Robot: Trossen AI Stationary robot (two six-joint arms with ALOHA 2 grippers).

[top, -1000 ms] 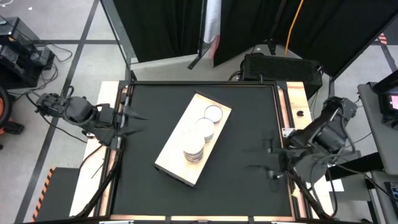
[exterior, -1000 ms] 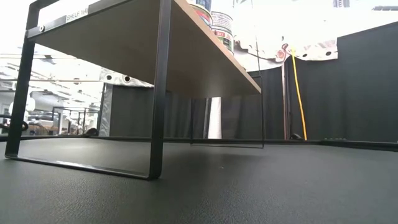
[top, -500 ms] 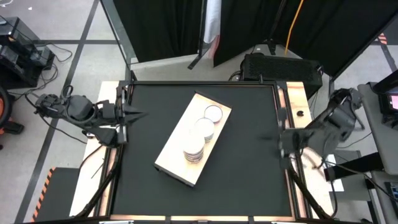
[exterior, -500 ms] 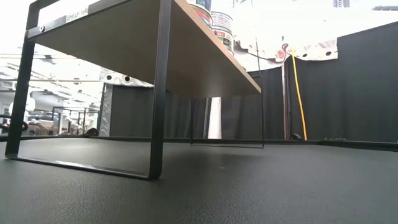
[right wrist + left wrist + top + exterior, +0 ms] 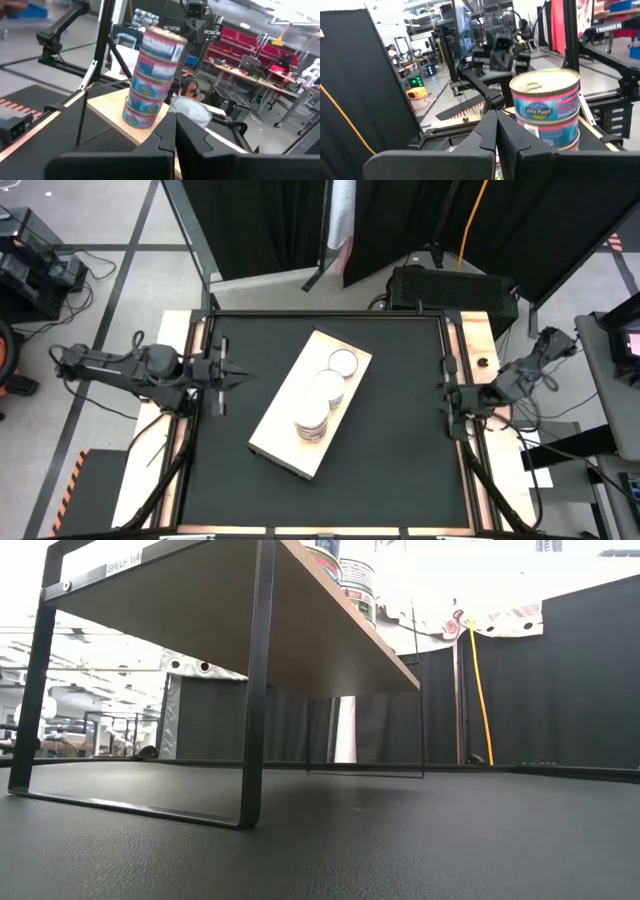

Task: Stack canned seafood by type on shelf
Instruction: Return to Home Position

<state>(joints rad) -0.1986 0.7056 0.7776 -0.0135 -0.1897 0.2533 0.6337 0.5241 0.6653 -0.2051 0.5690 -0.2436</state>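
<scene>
Beige shelf [image 5: 278, 436] carrying stacked tuna tins [image 5: 311, 423] is flanked by left fingers [image 5: 486, 134] and right fingers [image 5: 163, 137], each pair pressed together.

even bright overhead light, blown-out white glare beyond the shelf [image 5: 200, 610] in the low view

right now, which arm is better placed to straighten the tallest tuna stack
Left, probably: the left arm holds its shut jaws nearer the tallest tuna stack on the shelf than the right arm does, though both wait off to the sides.
</scene>
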